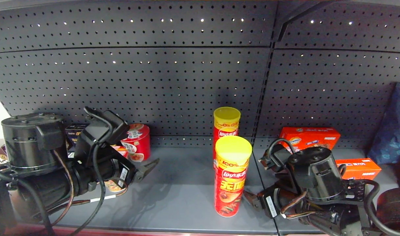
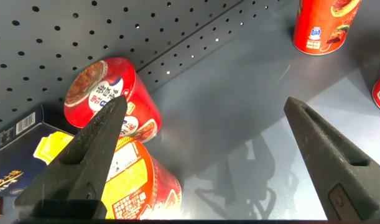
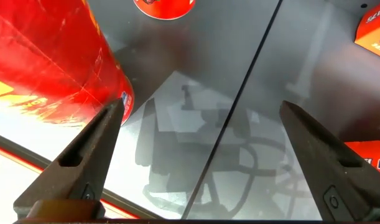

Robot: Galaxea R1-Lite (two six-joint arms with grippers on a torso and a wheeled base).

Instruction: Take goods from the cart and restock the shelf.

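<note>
Nearest to the robot, the right pincer (image 1: 252,196) hangs low over the front edge of the shelf (image 1: 183,186). It is spread wide and holds nothing. The right wrist view shows the same pincer (image 3: 202,162) with bare shelf between its fingers. The front chip can (image 1: 231,177) stands upright just beside it, on its left. I cannot tell if one finger touches the can (image 3: 53,68).

On the other side, the left pincer (image 1: 147,167) is also wide open and empty, and it hovers over the shelf. In its own wrist view, the left pincer (image 2: 205,155) has only the shelf floor between the fingers. A noodle cup (image 2: 146,186) sits just beside one finger. A little farther back stands a second noodle cup (image 1: 137,141), close to the back panel (image 1: 154,82), and a dark box (image 1: 76,130) lies beside it.

Behind the front can, the rear chip can (image 1: 226,126) stands upright in the same row. To the right are an orange box (image 1: 358,167) and, farther back, a second orange box (image 1: 309,137). A blue bag (image 1: 391,131) leans at the far right.

As I judge it, several goods are in place on the shelf and the front can looks newly set down. Much free floor remains between the cups and the cans. With both pincers empty, the next item must come from the cart.
</note>
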